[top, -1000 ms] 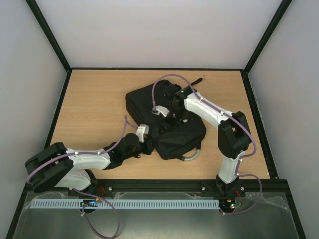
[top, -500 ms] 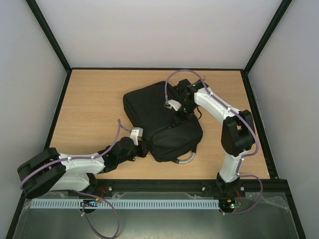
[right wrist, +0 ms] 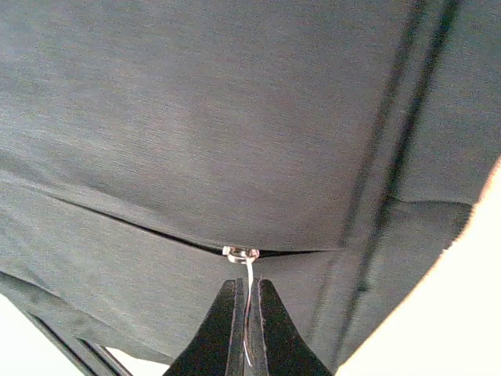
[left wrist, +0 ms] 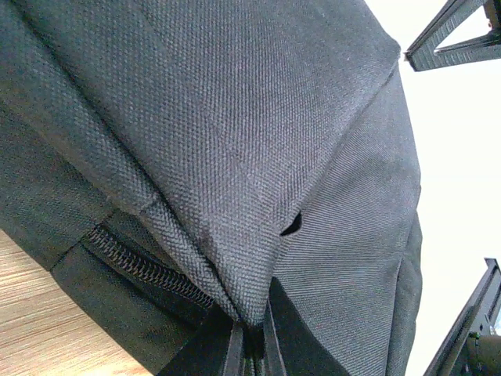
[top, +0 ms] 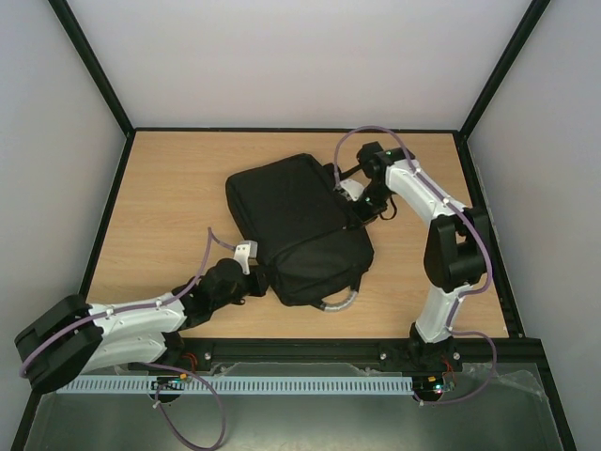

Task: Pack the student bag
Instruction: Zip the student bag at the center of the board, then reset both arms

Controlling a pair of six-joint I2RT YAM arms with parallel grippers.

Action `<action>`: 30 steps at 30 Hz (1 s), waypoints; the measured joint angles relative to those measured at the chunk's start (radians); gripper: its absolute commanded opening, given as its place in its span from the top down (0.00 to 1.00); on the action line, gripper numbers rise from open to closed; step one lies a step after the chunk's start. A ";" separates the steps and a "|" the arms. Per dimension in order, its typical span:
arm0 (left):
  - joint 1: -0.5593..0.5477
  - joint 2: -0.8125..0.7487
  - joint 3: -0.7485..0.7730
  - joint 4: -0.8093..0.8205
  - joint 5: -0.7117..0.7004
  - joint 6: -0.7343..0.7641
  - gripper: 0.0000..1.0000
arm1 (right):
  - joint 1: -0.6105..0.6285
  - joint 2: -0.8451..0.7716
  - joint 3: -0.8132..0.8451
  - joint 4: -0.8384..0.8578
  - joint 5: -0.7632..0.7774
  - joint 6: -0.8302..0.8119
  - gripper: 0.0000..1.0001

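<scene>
From above, the black student bag [top: 296, 225] lies in the middle of the worktop [top: 169, 188], with the left gripper [top: 258, 275] at its near-left corner and the right gripper [top: 357, 200] at its far-right edge. The left wrist view shows that gripper pinched shut on a fold of the bag's woven fabric beside a zipper [left wrist: 141, 262]. The right wrist view shows the right gripper closed on a thin metal zipper pull [right wrist: 249, 270].

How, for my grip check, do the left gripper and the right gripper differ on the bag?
The left gripper pinches a fold of fabric at the near corner of the bag; the right gripper pinches a silver zipper pull at its right edge. The left arm lies low; the right arm arches high. Both are shut.
</scene>
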 measured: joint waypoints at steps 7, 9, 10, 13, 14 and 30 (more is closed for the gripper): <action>0.023 -0.028 -0.008 -0.023 0.013 0.007 0.94 | -0.069 0.011 -0.018 0.017 0.021 -0.018 0.93; 0.024 -0.030 -0.008 -0.030 0.013 0.014 0.89 | -0.069 0.016 -0.034 0.031 0.021 -0.018 0.91; 0.026 -0.032 -0.006 -0.042 0.011 0.018 0.87 | -0.070 0.019 -0.041 0.037 0.024 -0.018 0.89; 0.029 -0.046 0.014 -0.100 -0.004 0.042 0.71 | -0.074 0.021 -0.063 0.060 0.026 -0.017 0.87; 0.031 -0.054 0.025 -0.127 -0.014 0.051 0.63 | -0.076 0.021 -0.068 0.067 0.027 -0.015 0.82; 0.182 -0.127 0.520 -0.713 -0.136 0.332 0.01 | -0.166 -0.263 -0.079 0.159 0.029 0.042 0.36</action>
